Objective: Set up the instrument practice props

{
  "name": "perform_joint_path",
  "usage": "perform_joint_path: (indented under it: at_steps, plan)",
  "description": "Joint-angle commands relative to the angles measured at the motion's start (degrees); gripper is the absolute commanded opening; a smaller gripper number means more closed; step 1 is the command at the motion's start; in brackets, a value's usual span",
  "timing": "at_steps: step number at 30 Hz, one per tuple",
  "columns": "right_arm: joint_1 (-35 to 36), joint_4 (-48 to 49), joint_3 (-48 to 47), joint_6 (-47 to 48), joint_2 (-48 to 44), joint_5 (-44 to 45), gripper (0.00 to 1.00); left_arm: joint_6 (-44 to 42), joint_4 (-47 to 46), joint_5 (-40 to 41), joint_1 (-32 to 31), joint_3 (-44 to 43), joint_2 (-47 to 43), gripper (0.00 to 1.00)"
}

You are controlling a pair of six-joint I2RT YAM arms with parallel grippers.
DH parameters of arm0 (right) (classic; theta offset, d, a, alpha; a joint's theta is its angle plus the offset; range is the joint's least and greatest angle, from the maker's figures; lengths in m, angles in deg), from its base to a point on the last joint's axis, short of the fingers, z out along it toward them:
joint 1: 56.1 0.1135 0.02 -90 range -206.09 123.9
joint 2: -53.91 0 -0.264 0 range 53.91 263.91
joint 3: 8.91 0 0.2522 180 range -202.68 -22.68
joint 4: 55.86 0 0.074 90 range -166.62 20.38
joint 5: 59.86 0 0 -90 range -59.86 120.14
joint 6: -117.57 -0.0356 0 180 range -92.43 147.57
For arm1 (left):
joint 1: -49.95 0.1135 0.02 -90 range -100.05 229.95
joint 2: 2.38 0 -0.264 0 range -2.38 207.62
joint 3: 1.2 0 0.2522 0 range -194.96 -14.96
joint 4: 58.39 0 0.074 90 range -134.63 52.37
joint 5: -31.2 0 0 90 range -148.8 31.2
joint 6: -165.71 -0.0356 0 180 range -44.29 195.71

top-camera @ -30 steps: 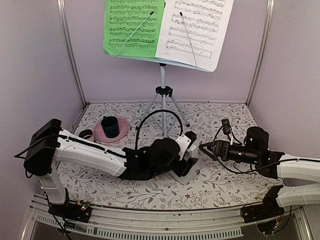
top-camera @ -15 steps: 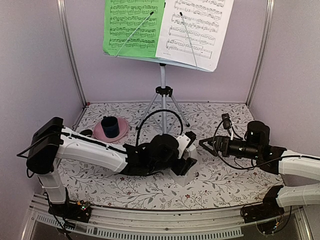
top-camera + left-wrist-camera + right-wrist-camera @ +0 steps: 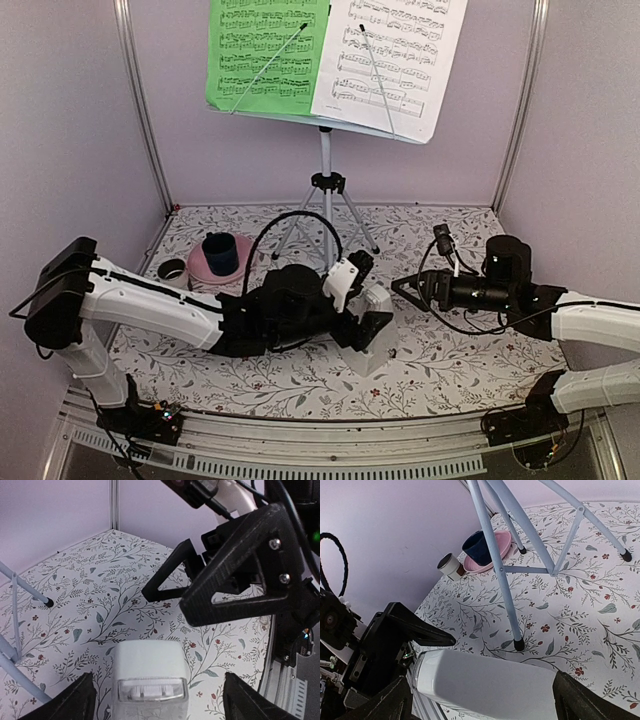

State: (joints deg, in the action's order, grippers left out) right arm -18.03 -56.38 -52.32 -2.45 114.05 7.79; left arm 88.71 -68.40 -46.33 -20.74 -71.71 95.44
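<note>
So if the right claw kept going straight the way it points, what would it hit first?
Probably the small white metronome, which sits straight ahead of the right gripper in its wrist view, with the left gripper open around it from the far side. Depth is unclear, so it might skim past.

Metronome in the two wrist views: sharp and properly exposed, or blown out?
Left wrist: the metronome is fairly sharp, its white top bright but edges readable. Right wrist: it is a smooth white mass at the bottom edge with little surface detail, while the floral tablecloth behind is crisp.
</note>
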Motion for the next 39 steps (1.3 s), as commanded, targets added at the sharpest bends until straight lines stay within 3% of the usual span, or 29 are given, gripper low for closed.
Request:
perform_joint_path:
  at_steps: [1,13,22,31,39]
  plan:
    - [-0.38,-0.40,-2.03,0.87,1.35,-2.27,0.99,-0.85,-6.20,-1.29,0.26,4.17,-2.71,0.85]
    - [-0.29,0.06,-5.26,-0.06,6.75,-5.94,0.96,-1.04,-9.39,-0.37,0.39,4.76,-1.61,0.63]
    - [-0.36,1.18,-6.03,-2.14,9.61,-6.77,0.95,-1.13,-10.13,0.89,0.56,4.95,-1.06,0.55]
    - [-0.34,1.33,-5.89,-2.83,10.20,-8.46,0.95,-1.82,-11.58,-0.14,0.74,5.28,-0.01,0.53]
    - [-0.36,1.14,-3.37,-2.59,10.51,-7.01,0.94,-2.53,-12.32,-0.71,0.82,5.94,0.14,0.39]
